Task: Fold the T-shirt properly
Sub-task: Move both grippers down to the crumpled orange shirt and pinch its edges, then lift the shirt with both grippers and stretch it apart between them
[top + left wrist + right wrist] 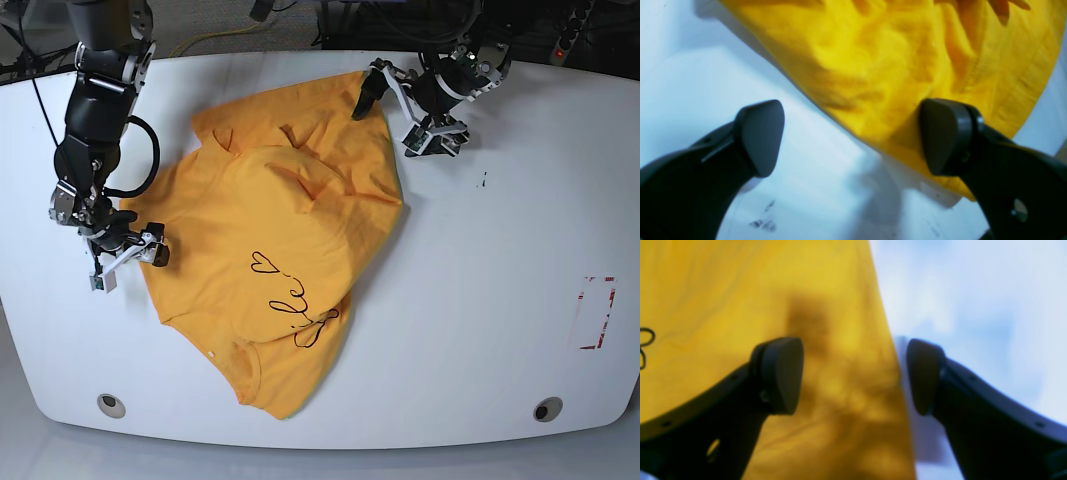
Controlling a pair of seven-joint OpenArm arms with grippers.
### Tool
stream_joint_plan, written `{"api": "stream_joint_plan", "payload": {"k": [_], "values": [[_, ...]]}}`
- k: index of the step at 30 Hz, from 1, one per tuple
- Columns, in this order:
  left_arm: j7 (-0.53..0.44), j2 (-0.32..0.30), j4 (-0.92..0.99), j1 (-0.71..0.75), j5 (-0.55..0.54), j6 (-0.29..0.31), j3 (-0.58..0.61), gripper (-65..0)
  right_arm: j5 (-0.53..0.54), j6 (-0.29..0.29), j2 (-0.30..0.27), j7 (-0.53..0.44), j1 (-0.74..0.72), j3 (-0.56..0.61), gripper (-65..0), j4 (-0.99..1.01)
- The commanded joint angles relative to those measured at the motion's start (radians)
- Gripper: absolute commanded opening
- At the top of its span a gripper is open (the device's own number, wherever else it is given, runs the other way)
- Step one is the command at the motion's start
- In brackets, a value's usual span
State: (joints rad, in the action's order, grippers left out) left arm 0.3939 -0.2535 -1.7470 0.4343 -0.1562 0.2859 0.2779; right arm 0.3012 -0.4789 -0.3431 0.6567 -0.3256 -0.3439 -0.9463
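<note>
Orange-yellow cotton, crumpled: the T-shirt point(275, 265) lies in a loose heap left of centre on the white table point(500, 330), not spread flat. Lettering point(295, 305) faces up near the lower middle and is partly creased over, and a raised fold sits mid-shirt.

Right gripper point(125, 252) is at the shirt's left edge, jaws apart and holding nothing. In the right wrist view one finger point(781, 373) is over fabric and the other point(923, 376) is over bare table, so the hem runs between them. Left gripper point(400, 112) is at the upper right corner, also spread and empty. There the hem crosses the gap, with one pad point(945, 136) over cloth and one point(761, 136) over table.

Risks, as I judge them:
- Shirt is bunched and layered. Closing at either edge may pinch two or more layers, so a lift drags the pile instead of opening it.
- Edge lies thin on the table. A finger coming down on the cloth rather than under it pushes the hem away, and the grasp misses.
- The grip points look uneven, one at mid-side and one at a corner. Pulling apart from these could skew the shirt or slide it toward the table's rim.
- The right wrist view is blurred, so I can't confirm height above the cloth.
</note>
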Motion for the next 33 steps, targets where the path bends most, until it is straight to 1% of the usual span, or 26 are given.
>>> {"api": "stream_joint_plan", "payload": {"k": [1,5,6,7,9,12,14,15,17,19,21,24,27,28,30,32,33], "values": [[-0.005,-0.004,-0.011,-0.001,-0.007,0.002,-0.004,-3.9,0.003,-0.005,0.008,0.03,-0.01,-0.001,-18.9,-0.009],[-0.005,-0.004,-0.008,-0.005,-0.006,0.002,-0.006,-3.9,0.002,-0.005,0.028,0.03,-0.008,-0.001,-19.3,-0.009],[-0.005,-0.004,-0.006,-0.005,-0.006,0.002,-0.006,-3.9,0.002,-0.005,0.034,0.03,-0.008,-0.001,-20.1,-0.009],[-0.005,-0.004,-0.006,-0.005,-0.004,0.002,-0.006,-3.9,0.002,-0.005,0.039,0.03,-0.008,-0.001,-22.4,-0.009],[-0.005,-0.004,-0.006,-0.007,-0.004,0.002,-0.009,-3.9,0.002,-0.005,0.04,0.03,-0.008,-0.001,-31.1,-0.009],[-0.005,-0.004,-0.006,-0.007,-0.003,0.002,-0.026,-3.9,0.002,-0.005,0.04,0.03,-0.01,0.001,-50.4,-0.009],[-0.005,-0.004,-0.006,-0.007,-0.003,0.002,-0.027,-3.9,0.002,-0.005,0.037,0.03,-0.011,0.001,-61.2,-0.009],[-0.005,-0.002,-0.006,-0.016,-0.006,0.002,-0.026,-4.0,0.002,-0.005,0.035,0.03,-0.013,0.001,-65.0,-0.009],[-0.005,-0.002,-0.006,-0.027,-0.007,0.002,-0.024,-6.3,0.002,-0.005,0.034,0.03,-0.014,0.001,-65.0,-0.009],[-0.005,0.003,-0.003,-0.035,-0.007,0.002,-0.022,-12.4,0.002,-0.005,0.032,0.03,-0.013,0.001,-65.0,-0.023],[-0.005,0.018,0.008,-0.042,-0.007,0.003,-0.009,-16.7,0.002,-0.005,0.032,0.03,-0.008,0.001,-65.0,-0.06],[-0.003,0.02,0.019,-0.058,-0.006,0.006,0.007,-19.6,0.002,-0.005,0.032,0.031,0.026,0.003,-65.0,-0.116],[-0.003,0.02,0.051,-0.07,-0.006,0.006,0.034,-28.3,0.002,-0.005,0.034,0.031,0.041,0.003,-65.0,-0.179],[-0.003,0.02,0.06,-0.075,-0.006,0.006,0.042,-32.8,0.002,-0.005,0.035,0.033,0.046,0.003,-65.0,-0.195],[-0.003,0.02,0.084,-0.084,-0.006,0.006,0.05,-46.7,0.002,-0.005,0.035,0.047,0.062,0.003,-65.0,-0.23],[-0.003,0.021,0.108,-0.093,-0.006,0.006,0.051,-57.8,0.002,-0.005,0.039,0.064,0.066,0.003,-65.0,-0.254],[-0.003,0.023,0.124,-0.099,-0.004,0.006,0.051,-64.9,0.002,-0.005,0.039,0.073,0.069,0.003,-65.0,-0.267]]}}
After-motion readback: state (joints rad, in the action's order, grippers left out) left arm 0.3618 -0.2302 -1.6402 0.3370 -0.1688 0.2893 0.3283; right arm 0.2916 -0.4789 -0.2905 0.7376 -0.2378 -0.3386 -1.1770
